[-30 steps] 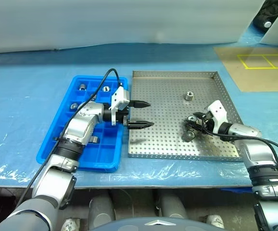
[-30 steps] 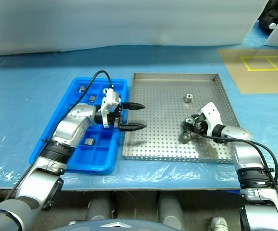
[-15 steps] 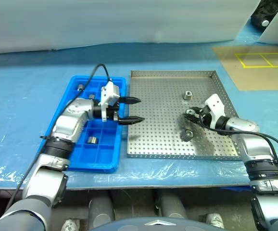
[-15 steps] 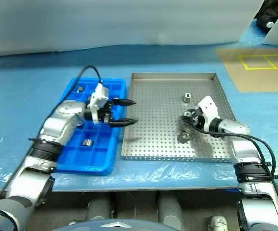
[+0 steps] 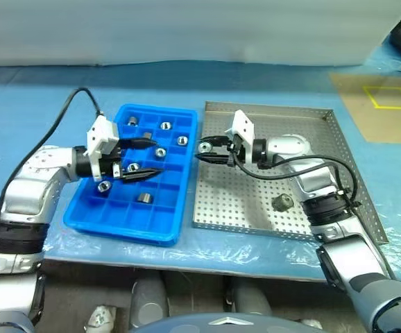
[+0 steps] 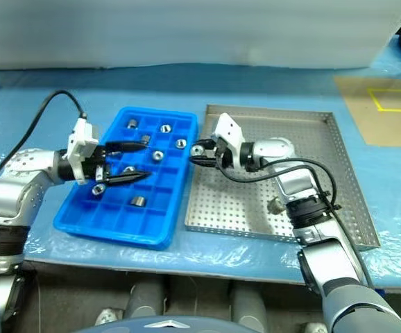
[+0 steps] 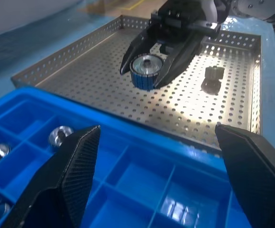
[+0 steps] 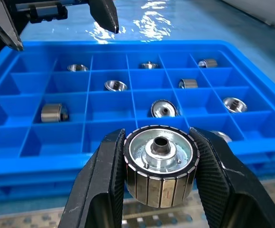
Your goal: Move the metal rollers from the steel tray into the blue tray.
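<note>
My right gripper point(image 5: 202, 148) is shut on a metal roller point(image 8: 160, 166), a ribbed silvery cylinder with a central hole. It holds the roller in the air above the steel tray's point(image 5: 235, 201) left rim, beside the blue tray point(image 5: 117, 232). The left wrist view shows that same held roller point(image 7: 144, 71). Another roller point(image 5: 282, 202) lies on the steel tray's perforated floor. Several rollers point(image 8: 163, 109) sit in separate compartments of the blue tray. Over the middle of the blue tray hangs my left gripper point(image 5: 156, 156), open and holding nothing, pointing toward the right gripper.
Both trays rest on a blue plastic-covered table. A black cable point(image 5: 75, 104) arcs from my left wrist over the table's left side. A brown board point(image 5: 384, 107) with yellow tape lies at the far right.
My right gripper has swung left across the steel tray with the roller, up to its left rim. My left gripper has drawn back left, from the steel tray to over the blue tray.
</note>
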Robot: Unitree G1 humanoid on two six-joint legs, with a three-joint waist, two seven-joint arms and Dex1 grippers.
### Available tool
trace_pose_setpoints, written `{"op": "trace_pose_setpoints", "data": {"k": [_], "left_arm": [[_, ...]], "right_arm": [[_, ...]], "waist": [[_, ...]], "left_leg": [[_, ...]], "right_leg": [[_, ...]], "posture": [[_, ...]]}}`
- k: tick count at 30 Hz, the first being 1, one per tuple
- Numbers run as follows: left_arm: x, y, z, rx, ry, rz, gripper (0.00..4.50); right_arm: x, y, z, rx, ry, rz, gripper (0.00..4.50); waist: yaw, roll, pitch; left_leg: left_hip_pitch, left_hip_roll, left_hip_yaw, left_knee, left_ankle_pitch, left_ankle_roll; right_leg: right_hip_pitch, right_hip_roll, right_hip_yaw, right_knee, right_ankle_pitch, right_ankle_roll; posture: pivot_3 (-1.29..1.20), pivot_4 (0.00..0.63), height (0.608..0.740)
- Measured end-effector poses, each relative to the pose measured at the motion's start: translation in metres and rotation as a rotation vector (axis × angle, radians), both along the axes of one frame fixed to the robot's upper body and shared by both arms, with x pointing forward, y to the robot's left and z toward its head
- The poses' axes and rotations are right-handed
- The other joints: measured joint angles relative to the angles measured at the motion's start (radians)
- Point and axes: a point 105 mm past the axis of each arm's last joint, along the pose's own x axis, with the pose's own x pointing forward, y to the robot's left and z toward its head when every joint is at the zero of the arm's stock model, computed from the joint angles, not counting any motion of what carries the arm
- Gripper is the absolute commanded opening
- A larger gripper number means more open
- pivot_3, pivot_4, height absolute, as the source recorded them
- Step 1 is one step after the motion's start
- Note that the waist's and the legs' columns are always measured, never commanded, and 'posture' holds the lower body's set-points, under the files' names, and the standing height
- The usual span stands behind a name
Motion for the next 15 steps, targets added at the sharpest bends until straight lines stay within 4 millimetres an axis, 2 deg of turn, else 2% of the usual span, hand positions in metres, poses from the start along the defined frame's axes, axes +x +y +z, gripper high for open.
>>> {"op": "trace_pose_setpoints", "data": {"k": [2, 8, 15], "left_arm": [[-0.005, 0.009, -0.001, -0.004, 0.001, 0.051, 4.08], [-0.016, 0.032, 0.005, 0.017, -0.020, 0.171, 4.08], [-0.023, 0.027, 0.007, 0.008, -0.021, 0.182, 4.08]], "right_arm": [[-0.004, 0.016, -0.002, 0.008, 0.012, 0.061, 1.63], [-0.015, 0.038, -0.020, -0.010, 0.075, 0.169, 1.63], [-0.024, 0.051, -0.032, -0.029, 0.113, 0.236, 1.63]], "waist": [[0.006, 0.000, 0.000], [0.037, 0.000, 0.000], [0.057, 0.000, 0.000]], "left_leg": [[-0.001, 0.001, -0.001, -0.003, 0.001, -0.002], [-0.002, 0.002, -0.004, -0.004, 0.002, -0.004], [-0.002, 0.002, -0.006, -0.004, 0.003, -0.006]], "right_leg": [[-0.001, 0.000, -0.003, 0.000, 0.000, -0.001], [-0.001, 0.000, -0.006, 0.001, -0.002, -0.002], [-0.001, 0.000, -0.007, 0.004, -0.002, -0.003]], "posture": [[0.17, 0.150, 0.740], [0.24, 0.150, 0.740], [0.24, 0.150, 0.740]]}}
